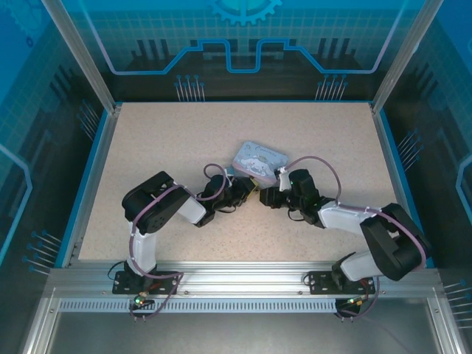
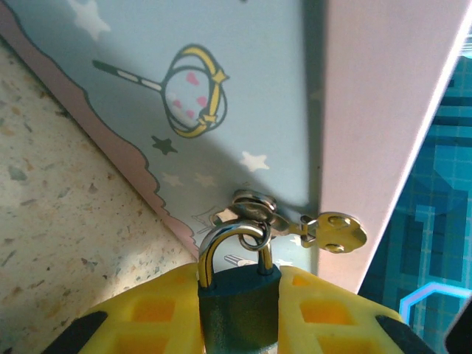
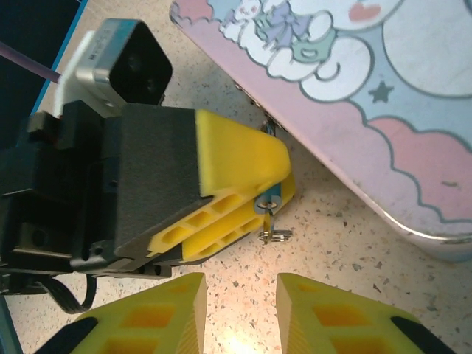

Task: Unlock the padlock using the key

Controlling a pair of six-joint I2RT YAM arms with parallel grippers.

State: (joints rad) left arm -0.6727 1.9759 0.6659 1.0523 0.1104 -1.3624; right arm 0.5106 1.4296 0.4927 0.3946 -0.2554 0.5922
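— Between your left gripper fingers, where's the padlock?
— Clamped there, lower body cut off, shackle through the hasp on the tin. Your right gripper gapes slightly, empty. The key: a small metal shape beside those left fingertips.

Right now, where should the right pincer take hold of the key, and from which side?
Grip the key by its looped end, the part sticking out of the padlock in the left pincer. Come along its shaft from where the open right pincer hovers.
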